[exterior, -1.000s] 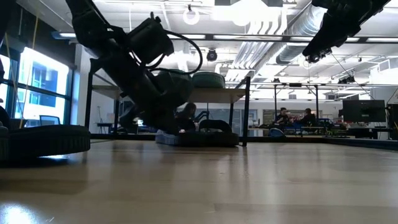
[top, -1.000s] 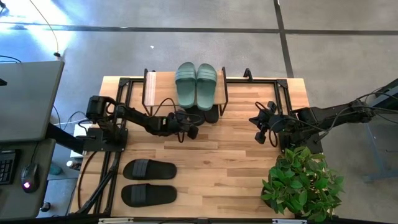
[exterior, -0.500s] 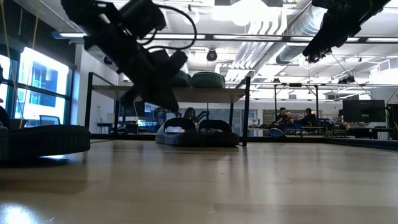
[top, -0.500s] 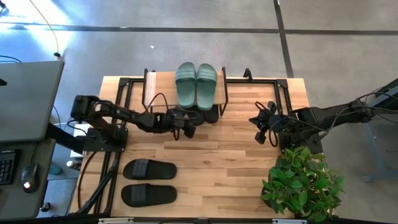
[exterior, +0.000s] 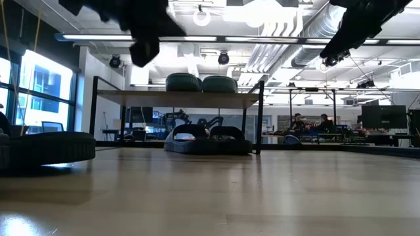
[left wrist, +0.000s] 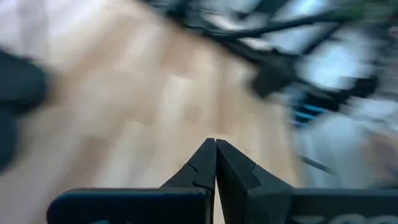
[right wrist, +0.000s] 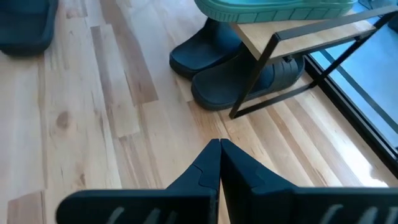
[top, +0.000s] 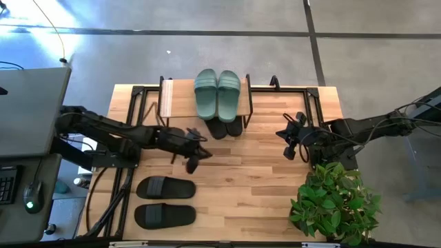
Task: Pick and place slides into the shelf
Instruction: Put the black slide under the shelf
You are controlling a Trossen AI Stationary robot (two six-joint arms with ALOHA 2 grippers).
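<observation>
Left gripper [top: 191, 165] above bare table between shelf [top: 180, 98] and black slides [top: 165, 187], jaws pressed together.

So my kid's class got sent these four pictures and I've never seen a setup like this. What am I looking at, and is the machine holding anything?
It is a robot with two dark arms at a wooden table, each ending in a two-finger gripper. One picture looks straight down from above, one looks level across the tabletop, and the other two come from cameras on the arms' wrists, looking past their own fingers.

On the table stands a small shelf. A green pair of slides lies on its top board, and a black pair sits underneath. Another black pair lies on the table at the front left, and a potted plant stands at the front right.

The left gripper hangs over the table between the shelf and the loose black pair. The right gripper waits on the right. Both are shut and hold nothing.
</observation>
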